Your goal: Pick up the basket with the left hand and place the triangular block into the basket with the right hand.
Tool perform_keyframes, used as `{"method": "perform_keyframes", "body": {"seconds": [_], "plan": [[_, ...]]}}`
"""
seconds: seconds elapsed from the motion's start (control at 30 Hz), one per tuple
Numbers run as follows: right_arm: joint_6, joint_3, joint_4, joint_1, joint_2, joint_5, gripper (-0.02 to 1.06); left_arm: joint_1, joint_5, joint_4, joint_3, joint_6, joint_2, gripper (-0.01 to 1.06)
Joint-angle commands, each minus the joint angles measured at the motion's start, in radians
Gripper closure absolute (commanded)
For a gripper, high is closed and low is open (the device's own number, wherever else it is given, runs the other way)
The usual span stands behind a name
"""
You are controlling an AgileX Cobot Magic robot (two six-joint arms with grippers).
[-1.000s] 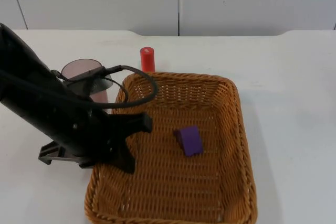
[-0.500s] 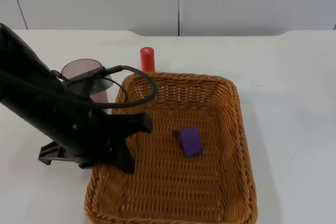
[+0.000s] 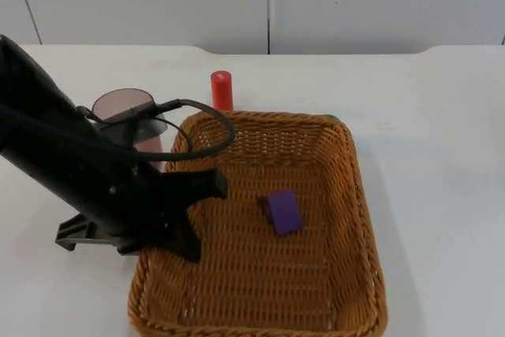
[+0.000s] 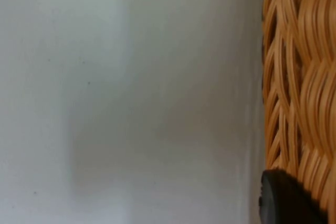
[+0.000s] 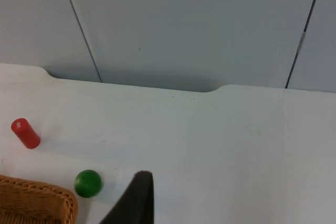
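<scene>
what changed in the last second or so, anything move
The basket shifted slightly toward the picture's lower edge with the left hand at its left rim, uncovering a sliver of the green ball behind its far corner. The purple triangular block stayed inside the basket; the red cylinder and the cup stayed put.

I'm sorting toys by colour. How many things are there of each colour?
Red: 1, the red cylinder
Green: 1, the green ball
Purple: 1, the purple block
Brown: 1, the wicker basket
Pinkish: 1, the cup
Total: 5
</scene>
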Motion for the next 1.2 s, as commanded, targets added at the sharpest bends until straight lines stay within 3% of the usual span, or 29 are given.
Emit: {"method": "perform_keyframes", "body": {"seconds": [0.0,0.2,0.27,0.33,0.37,0.47,0.5,0.67,0.77,0.9,1.17], "plan": [[-0.012,0.001,-0.002,-0.006,-0.007,-0.002,0.00,-0.004,-0.007,-0.011,-0.001,-0.008,-0.010,1.05],[-0.014,0.001,-0.002,-0.006,-0.007,-0.005,0.00,-0.004,-0.029,-0.012,-0.001,-0.008,-0.012,1.05],[-0.016,0.001,-0.002,-0.006,-0.007,-0.007,0.00,-0.004,-0.049,-0.012,-0.001,-0.015,-0.012,0.96],[-0.019,0.001,-0.002,-0.006,-0.007,-0.007,0.00,-0.004,-0.048,-0.012,-0.001,-0.015,-0.012,0.70],[-0.019,0.001,-0.002,-0.006,-0.007,-0.007,0.00,-0.004,-0.048,-0.012,-0.001,-0.015,-0.012,0.70],[-0.018,0.001,-0.002,-0.006,-0.007,-0.016,0.00,-0.004,-0.037,-0.012,-0.001,-0.018,-0.012,0.12],[-0.018,0.001,-0.002,-0.006,-0.007,-0.018,0.00,-0.004,-0.019,-0.012,-0.001,-0.018,-0.012,0.00],[-0.018,0.001,-0.002,-0.006,-0.007,-0.022,0.00,-0.006,0.057,0.044,-0.001,-0.006,-0.029,0.00],[-0.018,0.001,-0.002,-0.006,-0.007,-0.019,0.00,-0.006,0.055,0.063,-0.001,-0.028,-0.063,0.00],[-0.018,0.001,-0.002,-0.006,-0.007,-0.007,0.00,-0.006,-0.008,0.091,-0.001,-0.087,-0.134,0.00],[-0.018,0.001,0.001,-0.006,-0.007,-0.002,0.00,-0.002,-0.113,0.362,-0.008,-0.233,-0.335,0.00]]}}
